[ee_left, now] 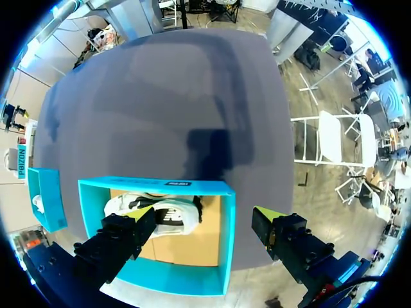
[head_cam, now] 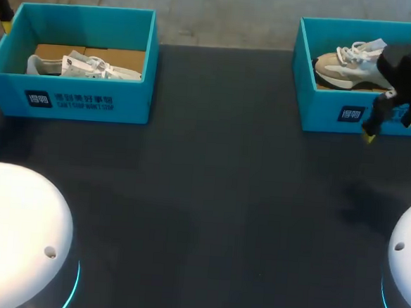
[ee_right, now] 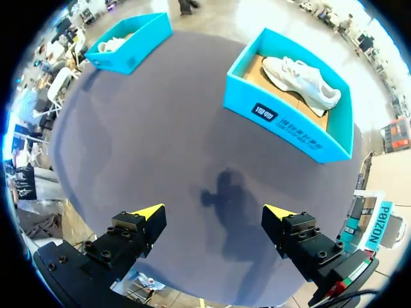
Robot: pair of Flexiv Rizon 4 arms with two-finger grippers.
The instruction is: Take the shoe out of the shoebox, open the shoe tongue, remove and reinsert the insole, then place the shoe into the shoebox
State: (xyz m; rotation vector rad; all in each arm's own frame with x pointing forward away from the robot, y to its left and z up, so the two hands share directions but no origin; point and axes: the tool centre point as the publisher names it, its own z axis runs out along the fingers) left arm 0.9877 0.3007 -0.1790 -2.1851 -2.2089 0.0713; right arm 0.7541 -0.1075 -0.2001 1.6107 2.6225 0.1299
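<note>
Two open teal shoeboxes stand on the dark worktop, well apart, one on each arm's side, each with one shoe in it.

Left end effector: fingers apart, nothing between the pads. Our left wrist view puts it directly above the left shoebox. The white shoe lies below it, off-centre, close by one finger and short of the other.
- The shoe's long axis runs roughly along the line from finger to finger. We judge the wrist would need turning to close across the shoe's width.

Right end effector: fingers also apart and empty, above bare worktop on the near side of the right shoebox.
- The beige-and-white shoe lies ahead and off to one side, beyond the box's printed wall, lengthwise along the box.

Judgement: the left arm is the nearer to its shoe. It needs mainly a descent, while the right must first cross the box wall. We cannot tell which shoe is meant first.

View differences:
- The head view shows only a sliver of the left arm at the far corner of its box, so only the wrist view fixes that end effector over the shoe.
- The head view shows the right end effector close against its box's front wall, while the right wrist view makes the box look well ahead.
</note>
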